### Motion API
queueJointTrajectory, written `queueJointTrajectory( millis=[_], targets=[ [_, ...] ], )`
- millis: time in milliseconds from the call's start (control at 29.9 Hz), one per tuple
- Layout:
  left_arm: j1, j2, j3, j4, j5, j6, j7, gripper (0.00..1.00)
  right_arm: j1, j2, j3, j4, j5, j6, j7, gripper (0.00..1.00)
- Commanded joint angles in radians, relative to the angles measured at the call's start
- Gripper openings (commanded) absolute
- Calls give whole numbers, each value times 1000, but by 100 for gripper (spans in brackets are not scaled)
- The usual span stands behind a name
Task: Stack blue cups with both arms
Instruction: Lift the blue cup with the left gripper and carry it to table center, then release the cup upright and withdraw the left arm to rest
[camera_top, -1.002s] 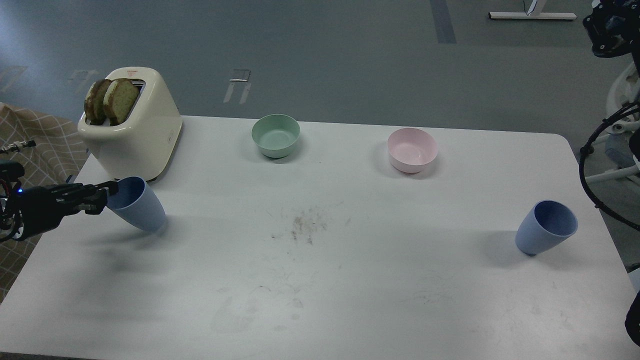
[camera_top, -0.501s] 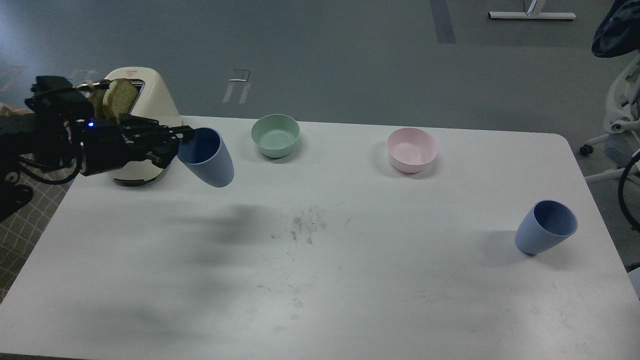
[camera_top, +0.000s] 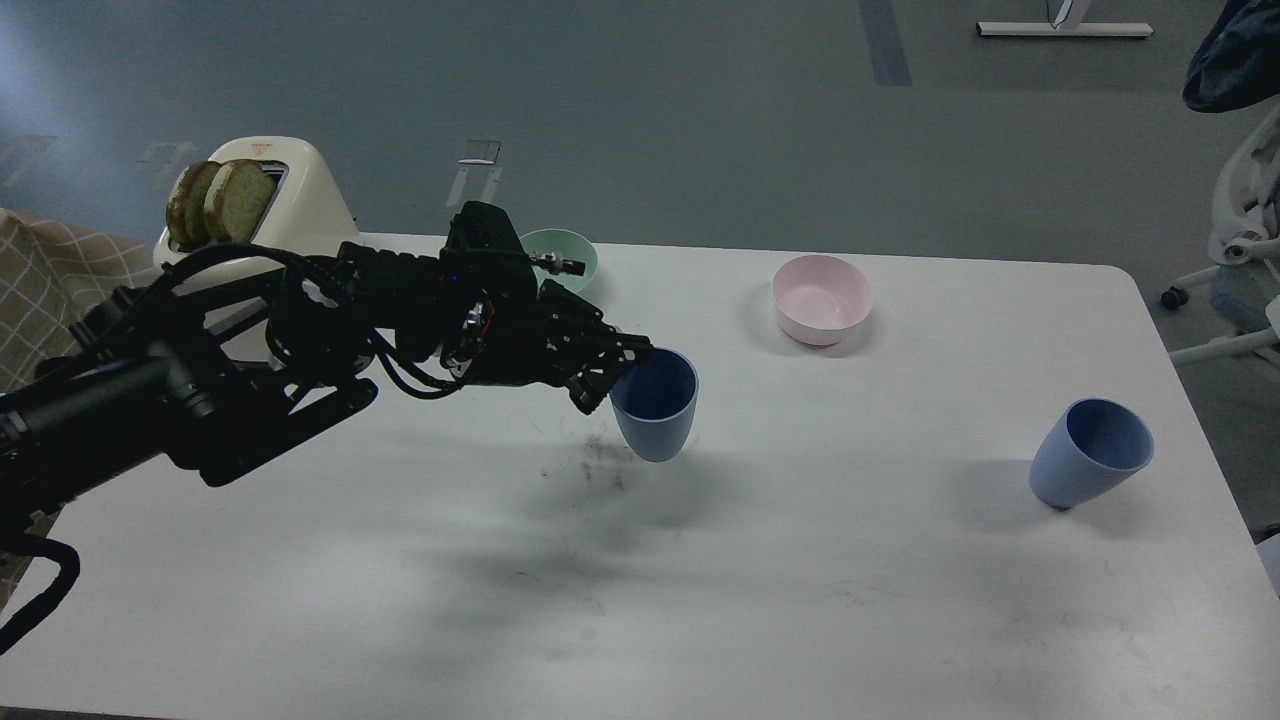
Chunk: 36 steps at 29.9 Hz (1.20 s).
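Observation:
My left gripper (camera_top: 618, 372) is shut on the left rim of a blue cup (camera_top: 656, 408) and holds it upright above the middle of the white table (camera_top: 700, 600). The second blue cup (camera_top: 1090, 453) stands alone near the table's right edge, open end up. My left arm (camera_top: 300, 340) reaches in from the left across the table. My right gripper is out of view.
A cream toaster (camera_top: 290, 205) with two bread slices stands at the back left. A mint-green bowl (camera_top: 575, 250) sits behind my left wrist, partly hidden. A pink bowl (camera_top: 822, 299) sits at the back right of centre. A chair base (camera_top: 1240, 270) stands off the table's right side.
My left arm has carried the blue cup from the table's left side, up and rightward, to above the table's middle. The right cup has not moved.

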Motion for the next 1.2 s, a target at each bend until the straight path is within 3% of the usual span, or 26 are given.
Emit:
queueJointTrajectory(
  millis=[0, 334, 535, 568, 601, 635, 668, 735, 902, 1069, 1169],
  targets=[
    [3, -41, 17, 27, 3, -1, 0, 0, -1, -1, 1, 0, 0, 0, 0, 100],
    [8, -58, 59, 38, 3, -2, 13, 0, 1, 1, -2, 4, 0, 0, -1, 100],
    [11, -69, 57, 40, 3, -4, 49, 2, 1, -1, -2, 4, 0, 0, -1, 100],
    [15, -70, 57, 40, 3, -4, 68, 6, -1, -1, -2, 6, 0, 0, -1, 100],
    [17, -72, 55, 40, 3, -4, 85, 19, -1, -1, -2, 4, 0, 0, -1, 100],
    [17, -72, 55, 40, 3, -4, 85, 19, -1, -1, -2, 4, 0, 0, -1, 100],
    [17, -72, 54, 40, 3, -4, 89, 36, -1, -1, -2, 4, 0, 0, -1, 100],
    [17, -72, 49, 40, 3, -4, 89, 51, -2, -1, -2, 4, 0, 0, -1, 100],
    [15, -70, 48, 40, 3, -4, 91, 53, -7, 1, -2, 4, 0, 0, -1, 100],
    [6, -54, 23, 34, -21, -2, 91, 76, -10, -1, -2, 4, 0, 0, -1, 100],
    [-9, -12, -21, 28, -108, -2, 83, 84, -19, -1, -2, 4, 0, 0, -1, 100]
  ],
)
